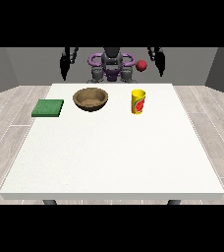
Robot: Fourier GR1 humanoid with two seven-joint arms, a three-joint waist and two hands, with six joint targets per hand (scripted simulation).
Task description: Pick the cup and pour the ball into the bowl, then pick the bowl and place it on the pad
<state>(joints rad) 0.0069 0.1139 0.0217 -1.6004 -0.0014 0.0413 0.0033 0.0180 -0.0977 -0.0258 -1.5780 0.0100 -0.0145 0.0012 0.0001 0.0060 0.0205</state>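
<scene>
Table: a large white table [109, 157] filled most of the room in front of me, with the robot [112, 64] small at its far edge.
Cup: a yellow cup [138, 102] with a red mark on its side stood upright on the far half of the table, right of the middle.
Ball: a red ball [142, 66] showed above and behind the cup, beyond the far table edge, near the hand at the view's right; I could not tell what it rested on, if anything.
Bowl: a brown wooden bowl [90, 99] sat upright to the left of the cup, well apart from it, and looked to hold nothing.
Pad: a flat green pad [48, 108] lay near the table's left edge, left of the bowl and not touching it.
Hand at the view's right: it [158, 60] hung dark beside the robot's body, behind the table, touching none of the things; I could not tell how its fingers lay.
Hand at the view's left: it [65, 63] hung likewise at the other side, clear of the table, and its fingers were too small for me to read.
</scene>
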